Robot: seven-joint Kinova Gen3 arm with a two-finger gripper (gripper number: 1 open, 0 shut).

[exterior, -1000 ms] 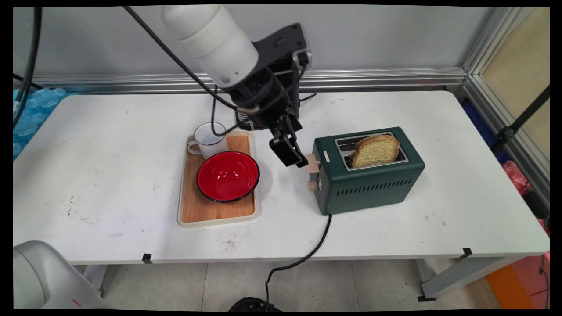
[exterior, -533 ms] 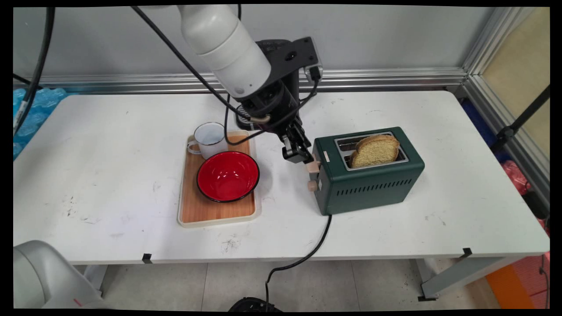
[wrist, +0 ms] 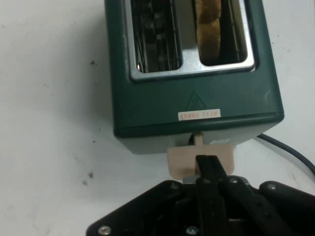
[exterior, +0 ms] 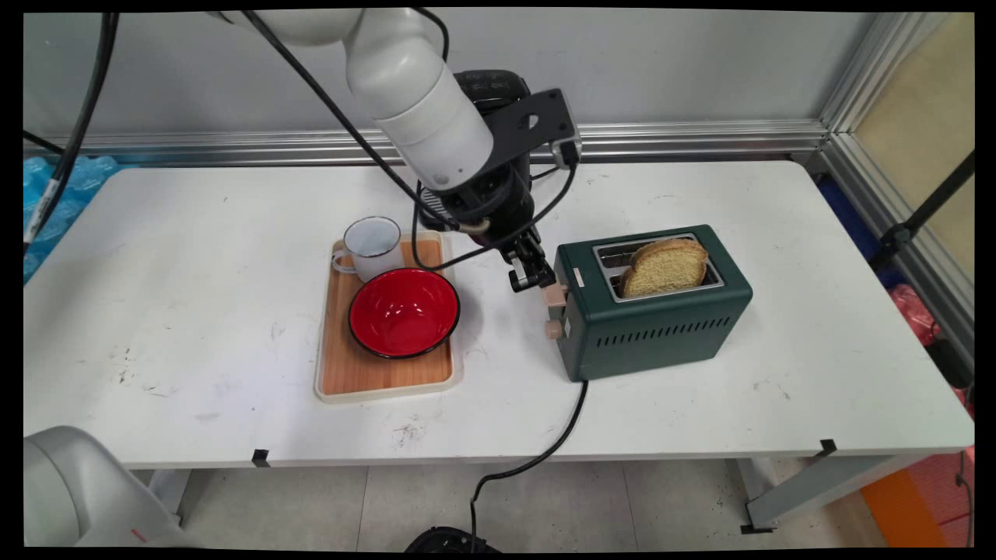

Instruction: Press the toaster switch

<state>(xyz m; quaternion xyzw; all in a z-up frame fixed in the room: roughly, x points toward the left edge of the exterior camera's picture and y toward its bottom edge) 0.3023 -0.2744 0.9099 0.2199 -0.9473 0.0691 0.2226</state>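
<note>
The gripper (wrist: 209, 167), fingers pressed together, is resting its tip on the beige lever (wrist: 199, 160) at the green toaster (exterior: 654, 303)'s left end, a bread slice (exterior: 665, 267) standing in the near slot, lever directly beneath the fingertips

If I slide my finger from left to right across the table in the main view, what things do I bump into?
white mug → red bowl, both on the wooden tray → the robot's pincer → beige lever → green toaster with bread in it.
</note>
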